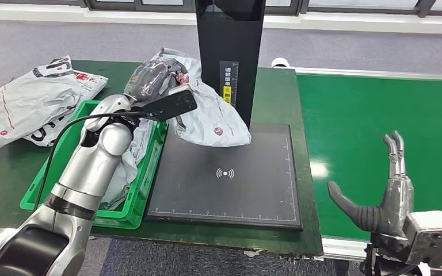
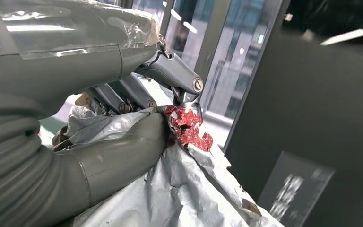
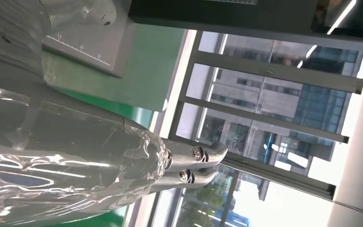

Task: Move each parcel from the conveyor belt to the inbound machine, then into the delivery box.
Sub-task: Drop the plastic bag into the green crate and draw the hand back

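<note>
Parcel at scanner, bound for crate
Left hand (image 1: 152, 77) grips grey parcel (image 1: 213, 118), upper centre; right hand (image 1: 388, 190) spread, idle. Next: swing left over green crate (image 1: 63, 172).

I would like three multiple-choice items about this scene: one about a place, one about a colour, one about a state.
1. Where is the grey parcel held by the left hand?
A. on the belt
B. partly above the black scanner pad
C. on the floor

2. What colour is the crate?
A. blue
B. red
C. green

3. How is the right hand?
A. open, holding nothing
B. holding a parcel
C. pressing the pad

Key: 1 B, its lower edge hangs above the pad by the black column; 2 C, green walls show beside the left arm; 3 A, its fingers are spread over the belt.
</note>
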Robot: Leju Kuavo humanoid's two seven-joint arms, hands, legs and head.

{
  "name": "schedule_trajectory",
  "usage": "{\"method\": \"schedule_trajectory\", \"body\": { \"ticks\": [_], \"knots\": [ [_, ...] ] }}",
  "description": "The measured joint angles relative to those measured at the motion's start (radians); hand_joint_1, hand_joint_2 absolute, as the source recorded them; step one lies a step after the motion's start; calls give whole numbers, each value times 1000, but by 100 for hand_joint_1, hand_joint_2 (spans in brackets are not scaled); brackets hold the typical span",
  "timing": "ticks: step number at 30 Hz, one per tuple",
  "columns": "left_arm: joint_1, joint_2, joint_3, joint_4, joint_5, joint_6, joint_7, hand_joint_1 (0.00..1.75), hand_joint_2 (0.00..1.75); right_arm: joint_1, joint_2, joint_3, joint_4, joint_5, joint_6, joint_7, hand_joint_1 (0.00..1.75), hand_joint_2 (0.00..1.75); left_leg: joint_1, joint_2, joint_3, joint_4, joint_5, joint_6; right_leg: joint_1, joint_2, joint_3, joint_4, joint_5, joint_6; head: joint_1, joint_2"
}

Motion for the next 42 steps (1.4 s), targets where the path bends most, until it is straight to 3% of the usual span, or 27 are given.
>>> {"method": "schedule_trajectory", "body": {
  "ticks": [8,12,15,20,25,28,33,37,39,42],
  "knots": [
    [65,8,68,-196,-58,180,12,175,175,43,20,-15,-42,18,-18,-6,0,175,0,0,0,0,0,0,0,0,0,0,0,0,0,0],
    [87,19,122,-275,-238,284,96,175,175,50,39,-21,-60,32,-12,-6,0,175,0,0,0,0,0,0,0,1,0,0,0,0,0,0],
    [107,37,176,-299,-429,308,196,175,175,51,47,-22,-64,41,-3,-6,0,175,0,0,0,0,0,0,0,1,0,0,0,0,0,0],
    [159,69,274,-263,-674,204,331,175,175,47,50,-22,-62,43,11,-5,0,175,0,1,0,-1,1,-1,0,1,0,0,0,0,0,0],
    [204,98,345,-143,-718,89,391,175,175,31,50,-22,-51,38,27,0,0,175,0,1,0,-1,1,0,0,1,0,1,0,-1,0,0],
    [220,112,376,-53,-716,28,368,175,175,26,50,-22,-48,31,32,3,0,175,0,1,0,-1,1,0,0,1,0,0,0,-1,0,0],
    [238,130,399,80,-669,-128,252,175,175,24,49,-22,-41,17,35,5,0,175,0,1,0,-1,1,0,0,1,0,0,0,-1,0,0],
    [259,148,400,155,-629,-174,182,8,175,15,49,-22,-26,10,36,6,0,175,0,1,0,-1,1,0,0,1,0,0,0,-1,0,0],
    [271,153,399,171,-623,-183,181,0,175,9,49,-22,-20,9,37,9,0,175,0,1,0,-1,1,0,0,0,0,0,0,0,0,0],
    [280,157,395,189,-610,-198,175,0,44,-1,49,-22,-11,8,38,16,0,175,0,0,0,-1,1,0,0,0,1,0,0,0,0,0]
  ]
}}
